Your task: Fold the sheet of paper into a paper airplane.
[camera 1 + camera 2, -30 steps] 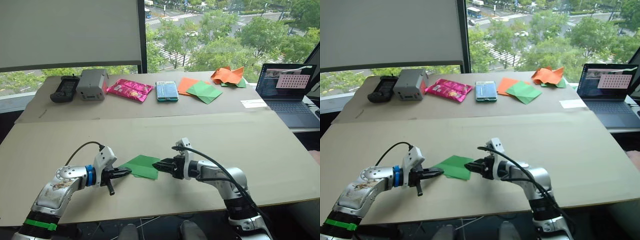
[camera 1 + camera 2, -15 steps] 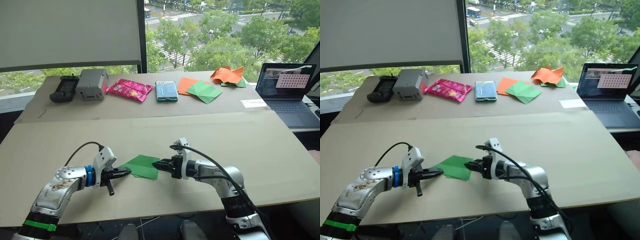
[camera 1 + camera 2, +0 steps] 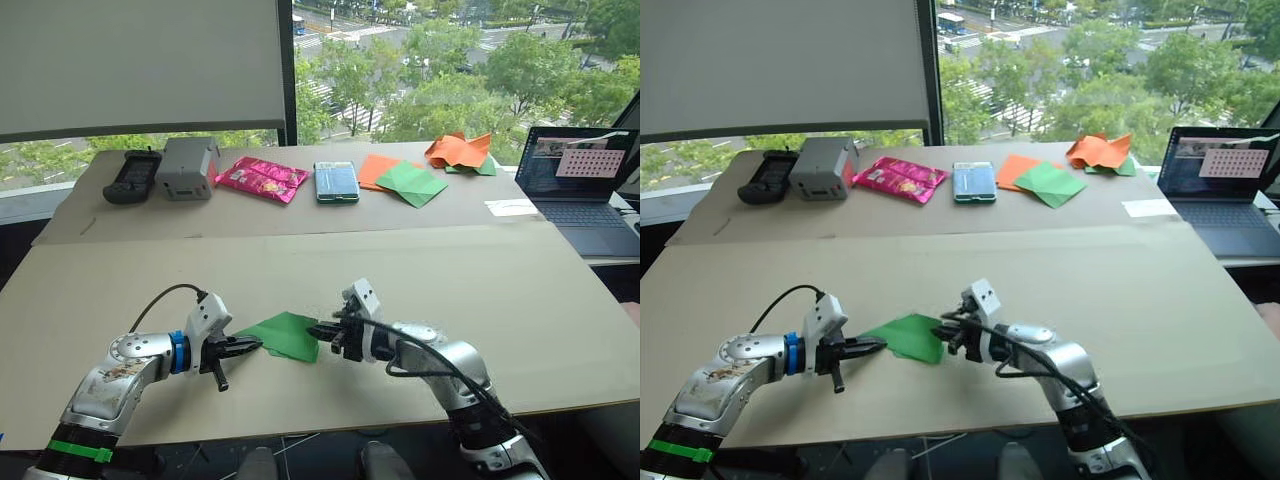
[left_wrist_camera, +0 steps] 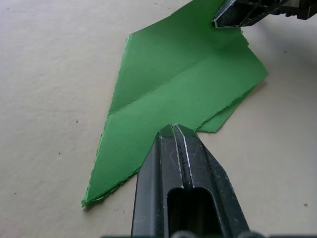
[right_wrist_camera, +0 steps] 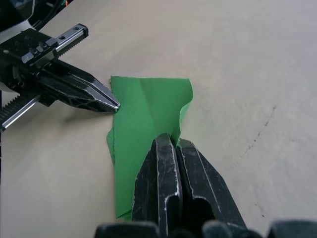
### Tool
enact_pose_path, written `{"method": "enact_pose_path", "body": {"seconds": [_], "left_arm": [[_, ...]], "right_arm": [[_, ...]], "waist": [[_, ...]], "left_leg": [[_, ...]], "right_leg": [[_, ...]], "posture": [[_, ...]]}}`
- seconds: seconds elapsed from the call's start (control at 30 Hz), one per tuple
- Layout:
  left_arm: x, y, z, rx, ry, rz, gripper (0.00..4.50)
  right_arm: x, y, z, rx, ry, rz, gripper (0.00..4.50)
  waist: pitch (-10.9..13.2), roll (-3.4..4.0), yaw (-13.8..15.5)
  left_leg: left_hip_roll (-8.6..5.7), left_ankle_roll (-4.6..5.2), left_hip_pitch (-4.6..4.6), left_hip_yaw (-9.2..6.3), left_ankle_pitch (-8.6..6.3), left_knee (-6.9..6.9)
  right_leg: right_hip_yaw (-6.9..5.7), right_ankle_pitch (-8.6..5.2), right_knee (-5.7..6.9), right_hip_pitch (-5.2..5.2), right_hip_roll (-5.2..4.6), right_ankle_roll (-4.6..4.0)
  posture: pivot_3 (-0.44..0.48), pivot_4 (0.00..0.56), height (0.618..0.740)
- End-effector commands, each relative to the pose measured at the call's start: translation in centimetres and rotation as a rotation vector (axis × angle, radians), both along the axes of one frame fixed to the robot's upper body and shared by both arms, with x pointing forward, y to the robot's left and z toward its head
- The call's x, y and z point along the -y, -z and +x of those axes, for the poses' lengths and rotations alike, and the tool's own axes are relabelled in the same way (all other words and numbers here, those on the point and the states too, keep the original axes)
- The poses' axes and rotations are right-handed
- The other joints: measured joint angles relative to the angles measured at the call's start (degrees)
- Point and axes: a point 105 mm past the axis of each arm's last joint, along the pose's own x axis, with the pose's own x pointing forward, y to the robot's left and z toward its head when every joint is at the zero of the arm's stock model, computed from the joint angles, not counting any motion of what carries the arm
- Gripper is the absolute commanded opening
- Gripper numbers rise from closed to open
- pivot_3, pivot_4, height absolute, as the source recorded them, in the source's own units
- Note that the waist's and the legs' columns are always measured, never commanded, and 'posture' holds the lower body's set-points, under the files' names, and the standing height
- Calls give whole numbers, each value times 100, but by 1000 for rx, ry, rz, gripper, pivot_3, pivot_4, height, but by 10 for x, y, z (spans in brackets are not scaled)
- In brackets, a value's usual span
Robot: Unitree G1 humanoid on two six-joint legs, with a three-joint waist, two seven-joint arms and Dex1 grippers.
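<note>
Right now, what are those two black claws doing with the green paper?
Left gripper: shut on the folded bright green paper.
Right gripper: shut on the same paper.

bright green sheet of paper (image 3: pixel 283 334), black pincers

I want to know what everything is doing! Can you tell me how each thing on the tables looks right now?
sheet of paper: folded, flat on the near table, gripped at both ends
left gripper: shut on the paper's edge
right gripper: shut on the opposite edge
laptop: lid open, screen lit
crumpled orange paper: bunched up on the far table
pink snack bag: lying flat
</note>
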Motion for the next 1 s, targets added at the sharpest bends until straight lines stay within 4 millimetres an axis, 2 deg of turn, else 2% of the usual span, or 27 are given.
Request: {"method": "enact_pose_path", "body": {"seconds": [0.03,0.2,0.4,0.43,0.53,0.73,0.87,1.0], "left_arm": [[-4,-2,1,16,-8,7,0],[-6,-2,1,13,-10,9,0],[-7,-3,2,14,-9,10,0],[-7,-3,2,15,-8,10,0],[-7,-3,3,15,-7,10,0],[-8,-3,3,15,-8,12,0],[-8,-4,3,15,-9,12,0],[-7,-5,3,15,-9,11,0]], "right_arm": [[-10,-12,-3,249,-74,-60,35],[-16,-27,-5,642,-152,-147,35],[-15,-18,-11,872,-264,-257,35],[-14,-11,-11,905,-304,-312,35],[-11,1,-12,949,-362,-387,35],[-12,2,-11,1000,-379,-405,35],[-10,6,-17,1084,-454,-447,35],[-8,14,-17,1061,-483,-480,35]], "waist": [[0,0,-11],[1,-3,-12],[3,-8,-10],[3,-8,-11],[4,-10,-7],[2,-13,-6],[2,-13,3],[1,-14,8]], "left_leg": [[0,0,2,0,0,0],[0,-1,4,0,0,0],[0,-1,8,1,0,0],[0,-1,8,1,0,0],[0,0,11,2,0,0],[0,0,17,2,1,0],[0,1,17,2,1,1],[0,1,18,2,1,1]], "right_leg": [[0,0,0,0,0,0],[0,0,-5,-4,0,0],[0,0,-6,-2,-1,0],[0,0,-5,-1,-1,0],[0,0,-5,0,-1,0],[0,0,-2,7,0,0],[0,0,-2,7,0,0],[0,0,-2,10,0,0]], "posture": [[0,150,718],[0,150,718],[0,150,718],[0,150,718],[0,150,718],[0,150,718],[0,150,718],[0,150,718]]}}
